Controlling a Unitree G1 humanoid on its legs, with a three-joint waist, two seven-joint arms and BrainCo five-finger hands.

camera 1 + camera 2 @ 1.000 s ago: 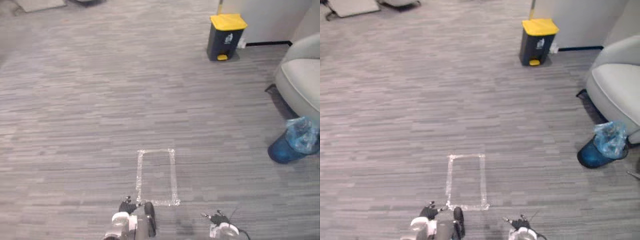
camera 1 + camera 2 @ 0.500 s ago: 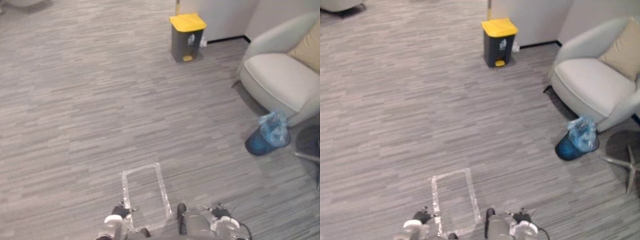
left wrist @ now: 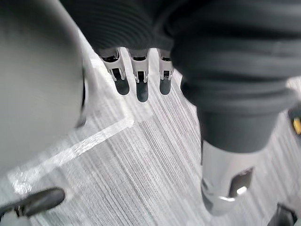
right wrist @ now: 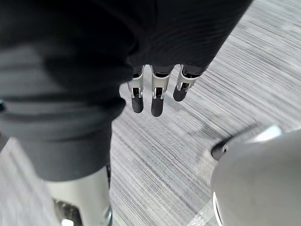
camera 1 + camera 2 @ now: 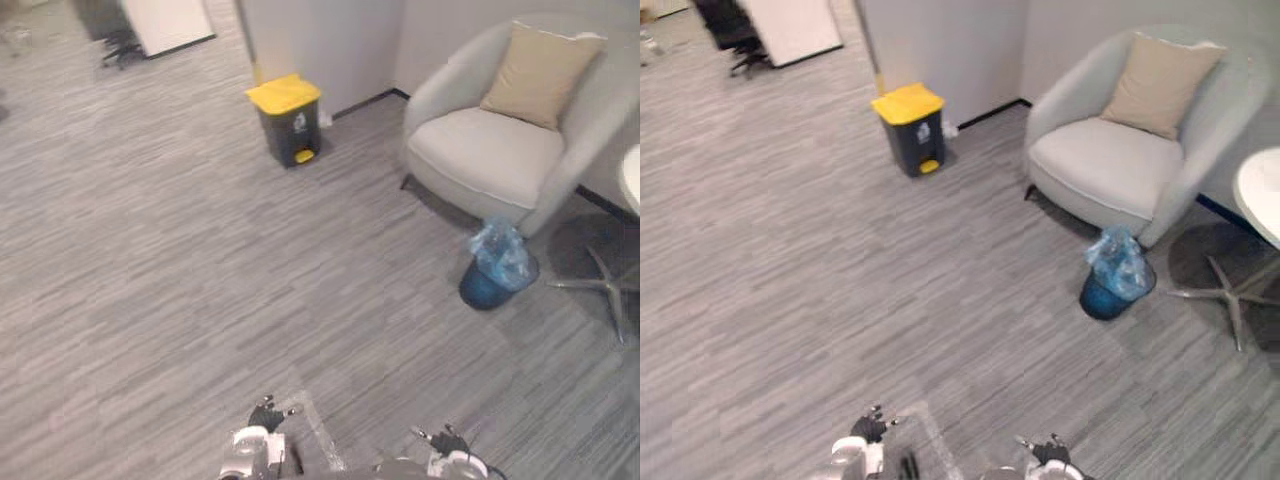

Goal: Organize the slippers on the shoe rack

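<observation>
My left hand (image 5: 264, 414) hangs low at the bottom edge of the eye views, over grey wood-grain floor. In its wrist view the fingers (image 3: 138, 81) point down, relaxed, with nothing in them, above a strip of clear tape (image 3: 89, 143) stuck to the floor. My right hand (image 5: 446, 441) hangs at the same height further right. Its fingers (image 4: 155, 95) are likewise straight and hold nothing. One corner of the taped rectangle (image 5: 322, 437) lies between the two hands.
A dark bin with a yellow lid (image 5: 287, 122) stands by the wall at the back. To the right is a grey armchair (image 5: 488, 152) with a beige cushion (image 5: 541, 61). In front of it stand a blue bin with a plastic bag (image 5: 495, 270) and a star-shaped stand base (image 5: 603, 285).
The whole view has swung to the right: the camera turned. More of the armchair, the cushion and the stand base has come into view. Both hands still hang low and empty.
</observation>
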